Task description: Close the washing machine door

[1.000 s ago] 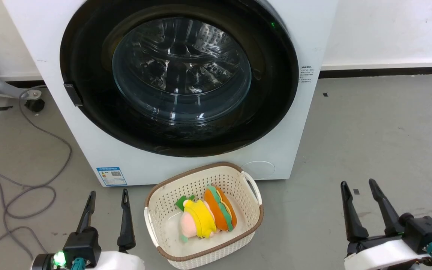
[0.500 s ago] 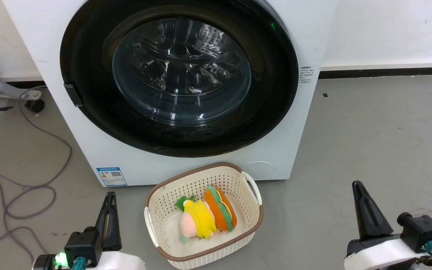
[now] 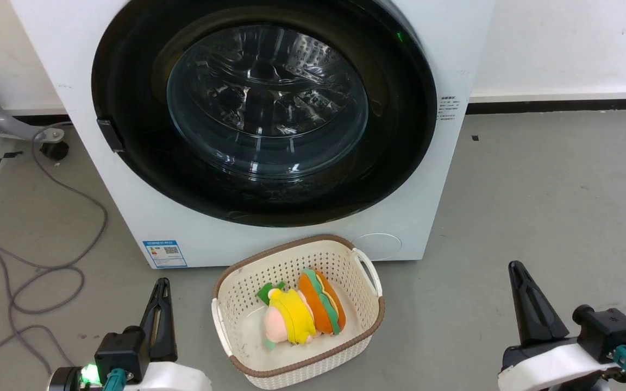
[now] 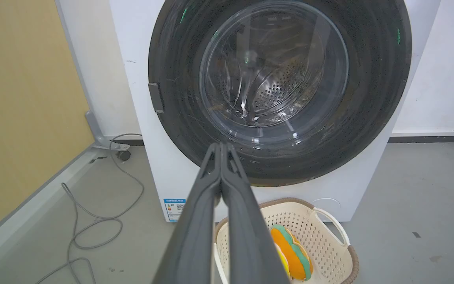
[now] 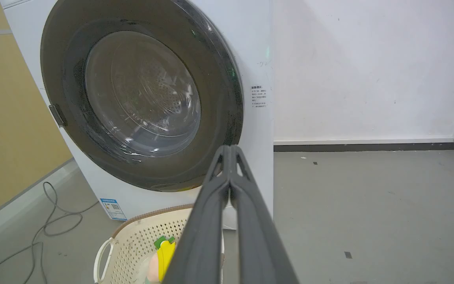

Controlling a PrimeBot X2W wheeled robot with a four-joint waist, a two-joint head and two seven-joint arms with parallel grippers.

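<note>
Showing the washing machine door (image 3: pixel 264 103) seated flush in the front of the washing machine (image 3: pixel 199 239), which stands at the back edge of the grey floor (image 3: pixel 536 190) against a white wall (image 3: pixel 563 43). The left tool (image 3: pixel 161 287) and right tool (image 3: pixel 518 270), each with fingers pressed together and holding nothing, hover low on either side of a cream basket (image 3: pixel 286 260) of plush toys (image 3: pixel 302 317) just before the machine; neither touches the door
</note>
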